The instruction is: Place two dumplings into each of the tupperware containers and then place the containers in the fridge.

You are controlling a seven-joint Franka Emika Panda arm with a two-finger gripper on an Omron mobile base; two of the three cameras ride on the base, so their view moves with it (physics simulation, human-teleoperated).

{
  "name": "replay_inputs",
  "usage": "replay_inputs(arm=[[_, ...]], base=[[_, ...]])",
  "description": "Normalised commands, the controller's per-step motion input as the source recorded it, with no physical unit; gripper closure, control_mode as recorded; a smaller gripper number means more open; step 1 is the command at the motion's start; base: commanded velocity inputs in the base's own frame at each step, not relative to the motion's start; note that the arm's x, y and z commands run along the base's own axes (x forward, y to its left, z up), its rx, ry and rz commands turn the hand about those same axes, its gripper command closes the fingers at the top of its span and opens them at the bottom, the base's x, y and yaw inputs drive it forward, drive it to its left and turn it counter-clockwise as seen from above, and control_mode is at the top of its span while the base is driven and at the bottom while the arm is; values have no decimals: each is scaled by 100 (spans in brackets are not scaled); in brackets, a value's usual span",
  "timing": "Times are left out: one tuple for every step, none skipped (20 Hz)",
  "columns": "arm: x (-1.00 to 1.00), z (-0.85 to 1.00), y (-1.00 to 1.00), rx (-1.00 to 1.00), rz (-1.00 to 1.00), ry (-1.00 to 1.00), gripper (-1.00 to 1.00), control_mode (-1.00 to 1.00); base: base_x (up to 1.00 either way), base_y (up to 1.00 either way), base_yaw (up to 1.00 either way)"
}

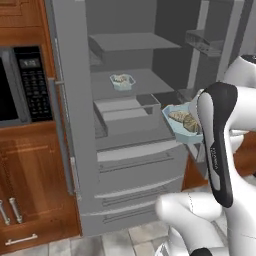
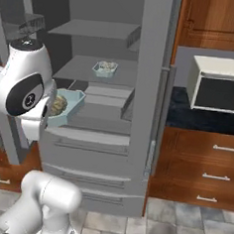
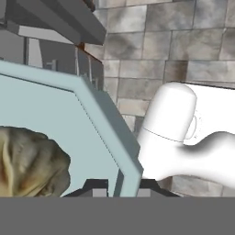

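The fridge [image 1: 131, 165] stands open. One pale-blue tupperware container [image 1: 122, 81] [image 2: 105, 68] rests on its middle shelf with dumplings [image 1: 120, 79] inside. A second tupperware container [image 1: 177, 131] [image 2: 72, 105] hangs in the air just in front of the shelves, level with the clear drawer, and holds two dumplings [image 1: 184, 121] [image 2: 57, 106]. In the hand view my gripper [image 3: 123, 187] is shut on this container's rim [image 3: 108, 124], with one dumpling [image 3: 27, 160] close beside the grip. My own arm covers the hand in both base views.
The fridge's open doors [image 1: 65, 100] [image 2: 151, 92] flank the shelves on both sides. A microwave [image 1: 20, 85] sits in the wooden cabinets to the left. A white boxy appliance [image 2: 218, 89] stands on the dark counter to the right, above wooden drawers [image 2: 204, 170].
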Motion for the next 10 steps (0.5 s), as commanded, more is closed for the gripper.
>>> replay_inputs(arm=[[0, 0, 0, 0, 0, 0, 100, 100], [0, 0, 0, 0, 0, 0, 100, 100], [0, 0, 0, 0, 0, 0, 100, 100], [0, 0, 0, 0, 0, 0, 100, 100], [0, 0, 0, 0, 0, 0, 100, 100], [0, 0, 0, 0, 0, 0, 100, 100], [0, 0, 0, 0, 0, 0, 100, 100], [0, 0, 0, 0, 0, 0, 100, 100], [0, 0, 0, 0, 0, 0, 100, 100], [0, 0, 0, 0, 0, 0, 100, 100]], base=[[86, -15, 0], [77, -16, 0], [78, -14, 0], [71, -16, 0], [69, -9, 0], [53, 0, 0], [66, 0, 0], [55, 0, 0], [60, -7, 0], [56, -12, 0]])
